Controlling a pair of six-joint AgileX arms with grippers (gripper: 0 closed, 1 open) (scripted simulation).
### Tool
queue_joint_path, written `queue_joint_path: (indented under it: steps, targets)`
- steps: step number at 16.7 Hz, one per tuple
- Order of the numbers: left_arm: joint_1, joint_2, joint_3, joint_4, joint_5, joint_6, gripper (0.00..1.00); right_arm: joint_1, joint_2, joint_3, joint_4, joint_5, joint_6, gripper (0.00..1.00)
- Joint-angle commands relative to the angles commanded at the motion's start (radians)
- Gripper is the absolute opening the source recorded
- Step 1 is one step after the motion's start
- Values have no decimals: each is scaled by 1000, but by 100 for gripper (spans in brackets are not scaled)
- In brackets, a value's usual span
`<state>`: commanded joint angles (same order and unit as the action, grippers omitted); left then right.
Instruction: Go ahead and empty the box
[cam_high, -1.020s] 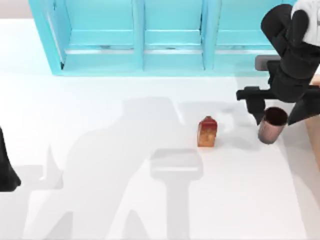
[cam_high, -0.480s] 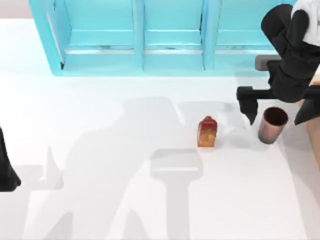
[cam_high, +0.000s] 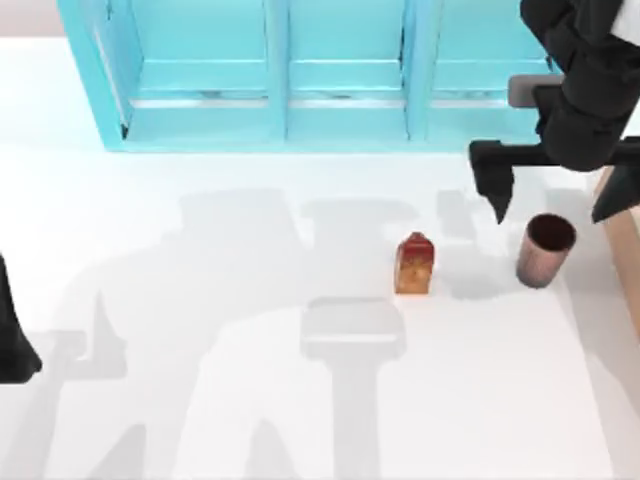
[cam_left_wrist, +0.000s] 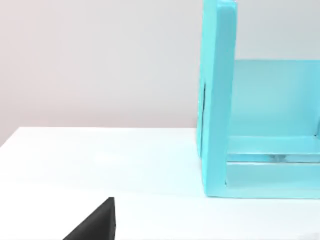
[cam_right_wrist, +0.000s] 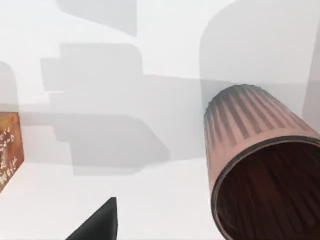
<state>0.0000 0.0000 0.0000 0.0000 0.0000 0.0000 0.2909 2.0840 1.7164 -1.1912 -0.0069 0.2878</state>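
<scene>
The white tabletop (cam_high: 250, 400) holds a big cyan cabinet (cam_high: 290, 70) with three compartments along its far edge. The tan wooden box (cam_high: 625, 240) peeks in at the tabletop's right edge. My right end effector (cam_high: 555, 195) hangs above the tabletop beside the box with its fingers spread wide — nothing between them. Just below it stands a brown ribbed cup (cam_high: 545, 250), upright, mouth open. A small red-orange carton (cam_high: 414, 264) stands near the cup, apart from it. My left arm (cam_high: 12, 335) sits parked at the left edge.
</scene>
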Motion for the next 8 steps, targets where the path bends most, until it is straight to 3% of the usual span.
queue_joint_path:
  steps: [8]
  targets:
    - [0,0,0,0,0,0,100,-22,-24,188,-216,7,-8,100]
